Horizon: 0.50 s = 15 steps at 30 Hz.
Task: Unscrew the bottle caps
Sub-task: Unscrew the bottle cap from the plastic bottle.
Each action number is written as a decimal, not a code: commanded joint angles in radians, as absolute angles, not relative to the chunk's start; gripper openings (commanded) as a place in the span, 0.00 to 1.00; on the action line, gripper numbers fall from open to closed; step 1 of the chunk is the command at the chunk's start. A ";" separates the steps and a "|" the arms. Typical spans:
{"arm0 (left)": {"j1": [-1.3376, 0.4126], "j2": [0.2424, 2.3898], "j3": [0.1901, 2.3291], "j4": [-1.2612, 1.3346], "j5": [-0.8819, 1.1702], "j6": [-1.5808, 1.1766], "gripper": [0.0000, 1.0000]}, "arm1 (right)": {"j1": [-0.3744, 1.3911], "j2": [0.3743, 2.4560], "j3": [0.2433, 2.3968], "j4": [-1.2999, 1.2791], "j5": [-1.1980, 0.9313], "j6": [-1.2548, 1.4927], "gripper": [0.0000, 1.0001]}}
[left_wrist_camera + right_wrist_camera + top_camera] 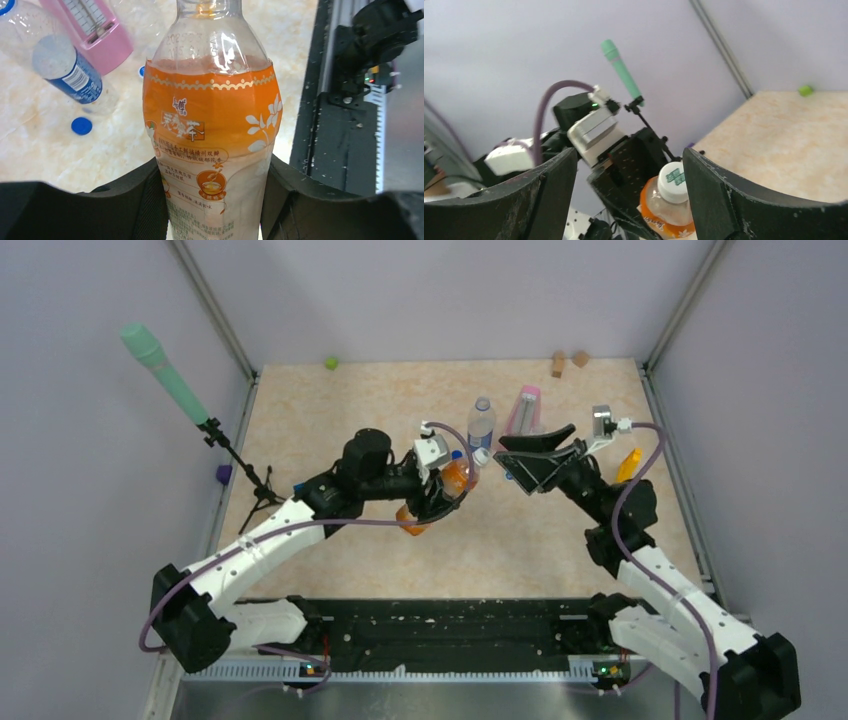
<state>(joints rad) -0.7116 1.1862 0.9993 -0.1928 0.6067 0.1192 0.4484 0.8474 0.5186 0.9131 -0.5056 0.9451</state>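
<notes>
My left gripper point(215, 172) is shut on the lower body of the orange-tinted bottle point(212, 120), which it holds tilted above the table point(330, 420). In the right wrist view that bottle's white cap point(672, 181) sits on its neck. It lies between the wide-apart fingers of my right gripper point(629, 155), close beside the right finger point(724, 195). From above, the right gripper point(508, 460) stands open just right of the cap point(481, 455). A loose dark blue cap point(81, 126) lies on the table by a blue-labelled bottle point(67, 72) standing upright.
The pink metronome point(525, 410) stands just behind the right gripper, and a yellow object point(628, 462) lies at the right edge. A green cube point(330, 363) and two brown blocks point(558, 364) sit along the back wall. A green microphone point(165, 375) on a stand leans at the left.
</notes>
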 commanded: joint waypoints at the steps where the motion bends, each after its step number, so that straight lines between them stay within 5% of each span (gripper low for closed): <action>1: -0.785 1.166 1.031 -0.202 0.351 0.182 0.00 | 0.512 0.830 0.596 0.526 -0.266 0.813 0.75; 6: -0.840 1.185 1.049 -0.206 0.262 0.192 0.00 | 0.597 0.862 0.635 0.456 -0.140 0.772 0.73; 15: -0.860 1.189 1.045 -0.185 0.232 0.183 0.00 | 0.613 0.891 0.610 0.515 -0.139 0.808 0.46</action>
<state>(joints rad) -0.8520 1.1873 1.0012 -0.2256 0.2661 0.1791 0.5953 0.8879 0.5785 0.4850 -0.1673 0.8051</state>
